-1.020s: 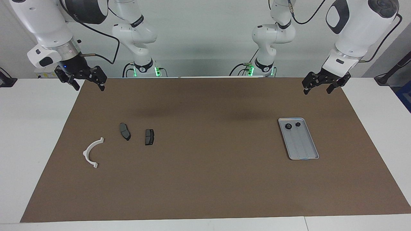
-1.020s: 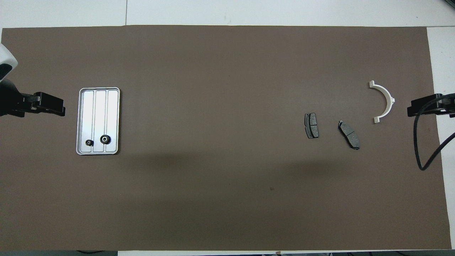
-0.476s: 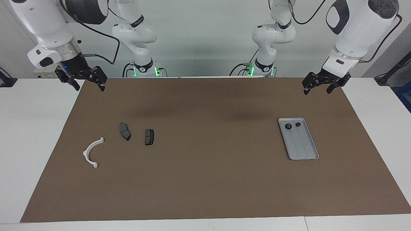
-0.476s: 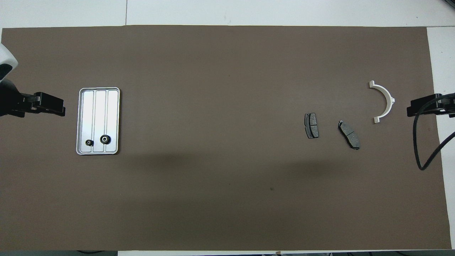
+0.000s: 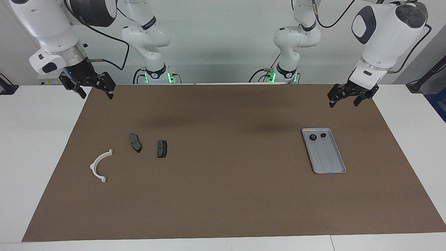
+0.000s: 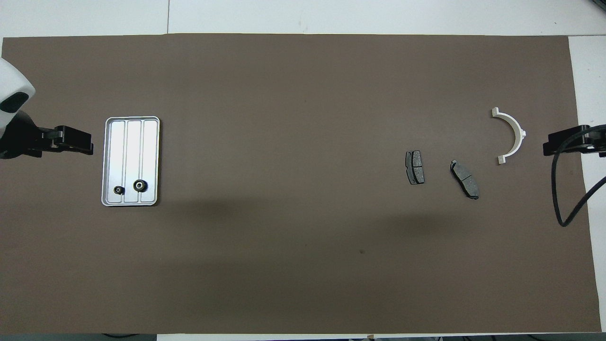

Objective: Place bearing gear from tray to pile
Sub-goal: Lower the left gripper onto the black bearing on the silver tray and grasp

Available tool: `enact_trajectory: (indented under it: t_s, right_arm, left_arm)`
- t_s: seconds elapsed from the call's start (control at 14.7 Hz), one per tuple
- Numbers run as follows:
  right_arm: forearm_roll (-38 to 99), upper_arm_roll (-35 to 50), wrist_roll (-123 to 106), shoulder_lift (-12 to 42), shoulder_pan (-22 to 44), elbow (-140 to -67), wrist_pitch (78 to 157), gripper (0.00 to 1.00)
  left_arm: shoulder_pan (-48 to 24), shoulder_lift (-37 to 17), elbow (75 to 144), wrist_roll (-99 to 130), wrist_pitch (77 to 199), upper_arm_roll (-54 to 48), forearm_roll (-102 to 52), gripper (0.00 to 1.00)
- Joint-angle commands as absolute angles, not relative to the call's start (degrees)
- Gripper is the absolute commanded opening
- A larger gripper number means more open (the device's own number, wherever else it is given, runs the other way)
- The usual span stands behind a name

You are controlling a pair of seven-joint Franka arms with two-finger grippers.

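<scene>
Tray with two gears; loose pile toward the right arm's end

A ribbed silver tray (image 5: 331,164) is laid flat toward the left arm's end, with a larger black gear (image 5: 313,138) and a smaller gear (image 5: 323,135) at its robot-side end. The pile is formed by a white semicircular bracket (image 5: 98,166) and two dark brake pads (image 5: 135,143) (image 5: 162,148), lying flat and apart.

Even overhead light is flooding the mat (image 5: 223,195), casting two soft shadows; the tray (image 6: 131,123) is glaring white.
</scene>
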State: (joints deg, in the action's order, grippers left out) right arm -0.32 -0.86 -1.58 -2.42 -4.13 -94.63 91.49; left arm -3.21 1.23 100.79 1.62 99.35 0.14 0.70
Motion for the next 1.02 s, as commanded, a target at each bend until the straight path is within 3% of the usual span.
enact_trajectory:
  t_s: [0.0,0.54,0.68,0.95]
  right_arm:
    - [0.70,-0.70,-3.16,-2.90,-5.27,-95.62,92.37,1.00]
    - [0.70,-0.62,-3.34,-3.08,-5.10,-95.80,92.46,1.00]
    - [0.70,-0.62,-3.34,-3.25,-5.10,-96.24,92.55,1.00]
    - [0.79,-0.53,-2.73,-3.25,-5.10,-96.33,92.90,1.00]
  left_arm:
    - [-2.81,6.06,111.60,2.29,107.20,0.18,1.23,1.00]
    - [-2.81,3.26,126.99,8.69,126.72,0.17,1.23,0.99]
    - [-2.20,2.64,127.35,8.70,127.09,0.18,1.23,0.79]
    - [-1.67,0.18,127.79,8.79,129.54,0.18,1.23,0.75]
